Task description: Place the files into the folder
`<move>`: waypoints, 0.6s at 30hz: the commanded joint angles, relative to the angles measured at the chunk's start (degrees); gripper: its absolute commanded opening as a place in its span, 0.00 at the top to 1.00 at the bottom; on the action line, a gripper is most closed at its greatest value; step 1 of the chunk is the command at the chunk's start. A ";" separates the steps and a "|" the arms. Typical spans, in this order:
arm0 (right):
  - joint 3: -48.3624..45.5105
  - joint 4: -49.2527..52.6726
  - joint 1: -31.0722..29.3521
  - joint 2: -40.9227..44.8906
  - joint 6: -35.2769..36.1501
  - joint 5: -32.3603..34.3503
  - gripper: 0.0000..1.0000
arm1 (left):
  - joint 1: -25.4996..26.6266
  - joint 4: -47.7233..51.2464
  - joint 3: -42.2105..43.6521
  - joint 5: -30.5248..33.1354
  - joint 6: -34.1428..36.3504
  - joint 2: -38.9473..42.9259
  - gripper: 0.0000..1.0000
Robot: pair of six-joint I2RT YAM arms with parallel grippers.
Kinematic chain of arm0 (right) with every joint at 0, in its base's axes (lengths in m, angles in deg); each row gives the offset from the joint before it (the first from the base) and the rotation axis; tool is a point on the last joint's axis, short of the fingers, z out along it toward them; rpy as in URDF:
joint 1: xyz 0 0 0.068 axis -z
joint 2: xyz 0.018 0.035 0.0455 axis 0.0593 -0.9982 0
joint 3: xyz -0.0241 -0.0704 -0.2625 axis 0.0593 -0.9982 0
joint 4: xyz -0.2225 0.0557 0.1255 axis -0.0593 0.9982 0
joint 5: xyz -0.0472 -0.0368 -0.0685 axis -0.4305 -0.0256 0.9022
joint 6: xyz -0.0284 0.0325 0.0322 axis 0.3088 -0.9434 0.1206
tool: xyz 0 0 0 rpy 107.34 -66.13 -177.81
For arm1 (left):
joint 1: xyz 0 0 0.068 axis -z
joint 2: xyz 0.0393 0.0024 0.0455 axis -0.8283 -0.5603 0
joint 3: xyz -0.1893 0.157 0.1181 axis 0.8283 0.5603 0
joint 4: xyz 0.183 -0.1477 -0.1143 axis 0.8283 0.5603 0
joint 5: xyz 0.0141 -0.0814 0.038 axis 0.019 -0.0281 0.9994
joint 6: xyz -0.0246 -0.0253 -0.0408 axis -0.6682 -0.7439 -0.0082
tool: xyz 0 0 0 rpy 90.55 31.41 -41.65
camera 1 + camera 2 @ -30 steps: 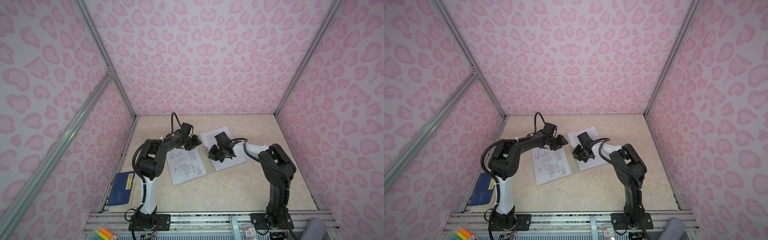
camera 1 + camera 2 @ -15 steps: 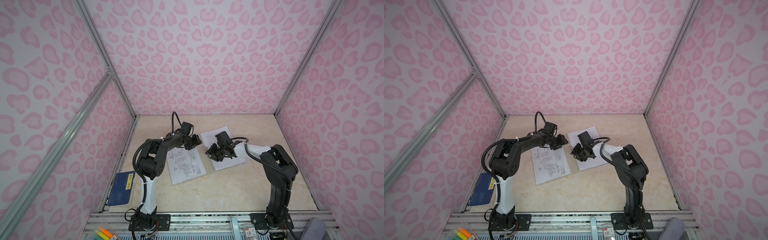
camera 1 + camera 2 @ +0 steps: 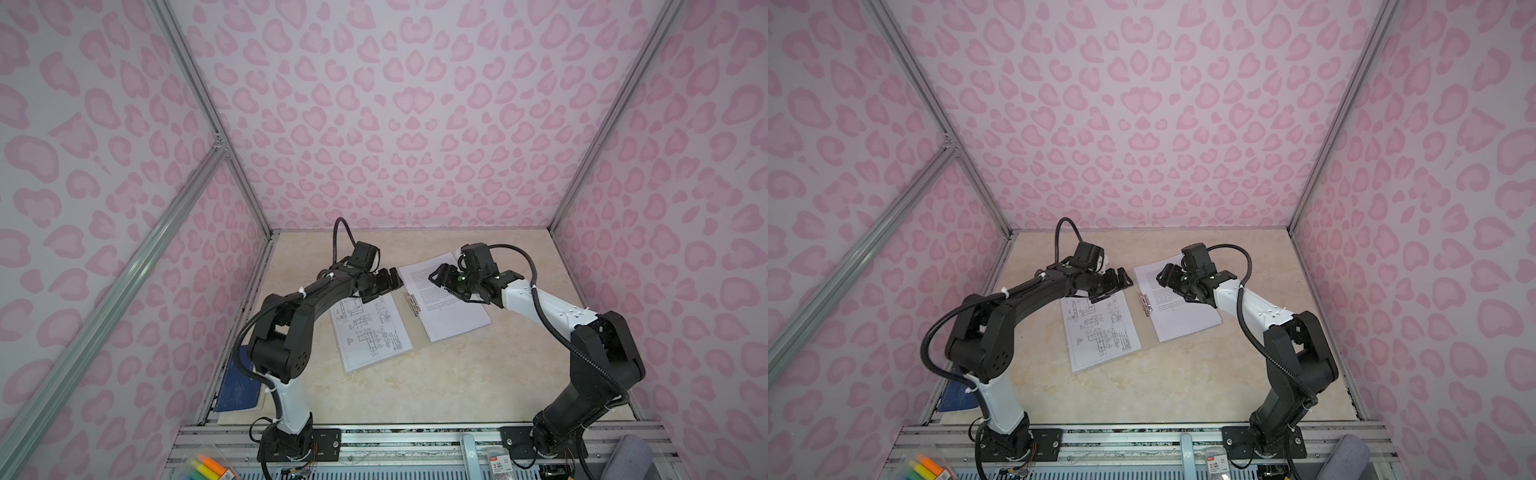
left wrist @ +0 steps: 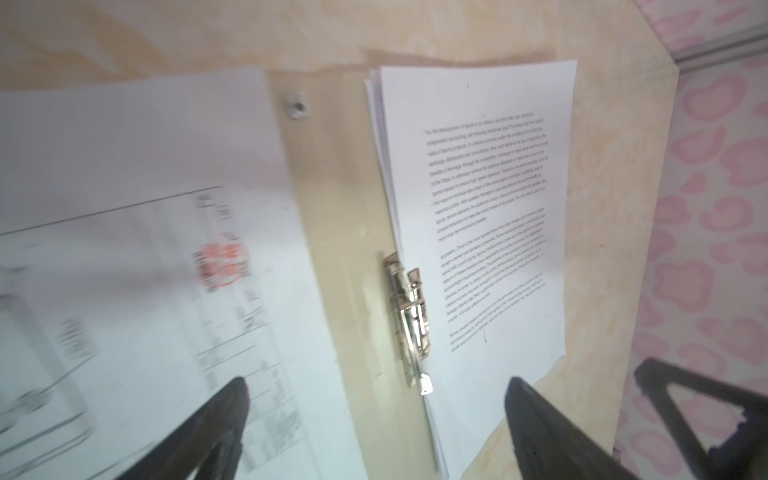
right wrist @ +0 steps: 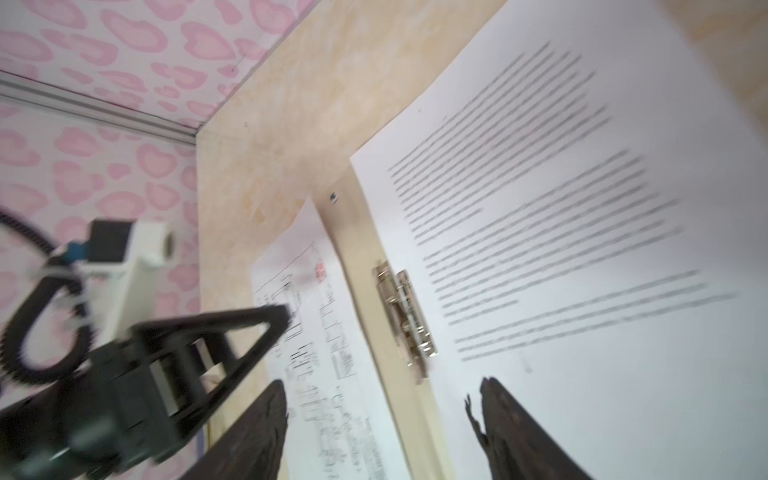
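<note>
1. In a top view the folder point(image 3: 415, 328) lies open and flat on the table point(image 3: 415, 395) at mid-frame, with a metal clip point(image 3: 411, 303) beside its spine. A drawing sheet point(image 3: 370, 328) covers the leaf left of the spine, and text sheets point(image 3: 453, 307) lie stacked on the leaf to the right. The left gripper point(image 3: 397, 279) hangs at the drawing sheet's upper right corner. The right gripper point(image 3: 436, 277) hangs over the upper left of the text sheets. Their tips face each other, near but apart. A blue book point(image 3: 239, 386) lies at the table's lower left edge.
2. In a top view the layout is the same: the left gripper point(image 3: 1127, 279) and right gripper point(image 3: 1162, 276) sit just below centre, either side of the clip point(image 3: 1145, 303). How far either pair of jaws is spread cannot be told here.
3. Left wrist: the left gripper point(image 4: 377, 380) has its jaws spread wide, one finger over the drawing sheet point(image 4: 145, 270) and the other over the text sheets point(image 4: 490, 208). The clip point(image 4: 409, 316) lies between them on the bare folder point(image 4: 332, 208) strip, against the stack's edge.
4. Right wrist: the right gripper point(image 5: 382, 382) has its jaws well apart and grips nothing. They straddle the strip that carries the clip point(image 5: 405, 311). The left gripper point(image 5: 208, 332) shows blurred beside the drawing sheet point(image 5: 316, 332).
</note>
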 commanded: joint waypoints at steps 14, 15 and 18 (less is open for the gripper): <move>-0.17 0.25 16.66 -12.45 18.33 -2.68 0.11 | -15.26 -3.60 33.71 2.33 0.08 25.20 0.02; -0.29 -0.13 16.97 -13.12 18.08 -3.64 0.11 | -15.24 -4.85 33.65 1.56 -0.08 23.67 0.02; -1.95 -3.01 18.16 -13.96 16.19 -7.30 0.11 | -15.15 -8.88 33.81 0.01 -1.20 19.38 0.02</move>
